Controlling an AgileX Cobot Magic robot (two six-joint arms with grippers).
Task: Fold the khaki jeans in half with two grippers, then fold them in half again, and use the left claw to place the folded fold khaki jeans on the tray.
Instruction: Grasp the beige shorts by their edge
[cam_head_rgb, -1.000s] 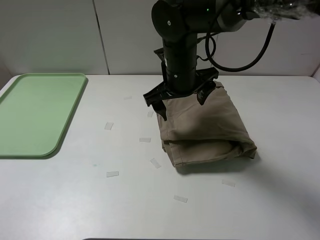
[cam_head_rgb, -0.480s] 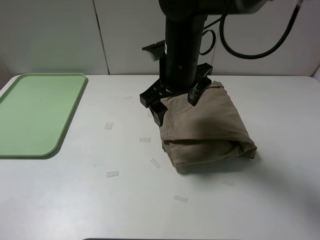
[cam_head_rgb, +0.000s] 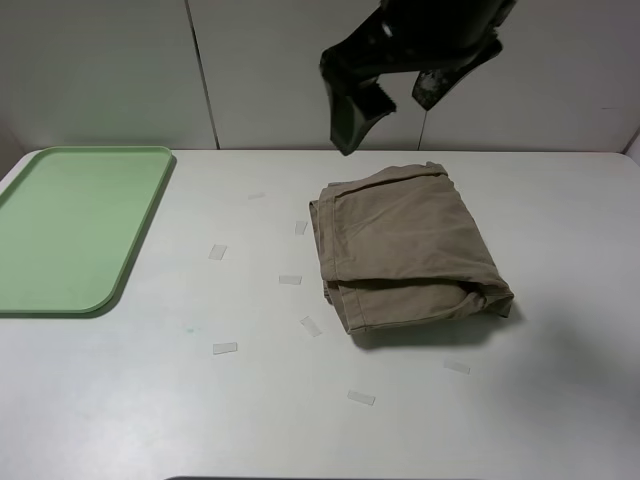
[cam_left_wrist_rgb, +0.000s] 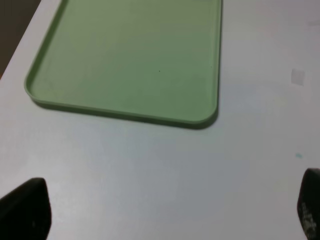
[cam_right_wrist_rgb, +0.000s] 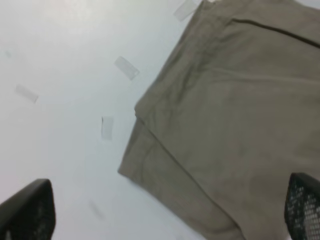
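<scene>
hanging in the air above the table (cam_head_rgb: 150, 400), the right claw (cam_head_rgb: 393, 100) stands spread wide with nothing between its black tips, well clear of the cloth below, as i watch from the high camera. the khaki jeans (cam_head_rgb: 405, 250) lie on the table just right of centre, folded into a compact, roughly square bundle, with a thick rounded fold along the side nearest that camera and the stacked layers showing at its left edge. my right wrist camera looks down on one corner of the bundle, where a lower layer juts out a little past the one above it; the two tips frame the shot from opposite corners, touching nothing. the left claw (cam_left_wrist_rgb: 167, 207) is likewise parted wide and holds nothing, poised over bare table just short of the tray's rounded near corner. the pale green tray (cam_head_rgb: 120, 285) sits flat at the left edge of the table, well apart from the jeans. small pale tape strips (cam_head_rgb: 217, 251) are scattered on the white surface between tray and bundle, a few lying close beside the cloth.
</scene>
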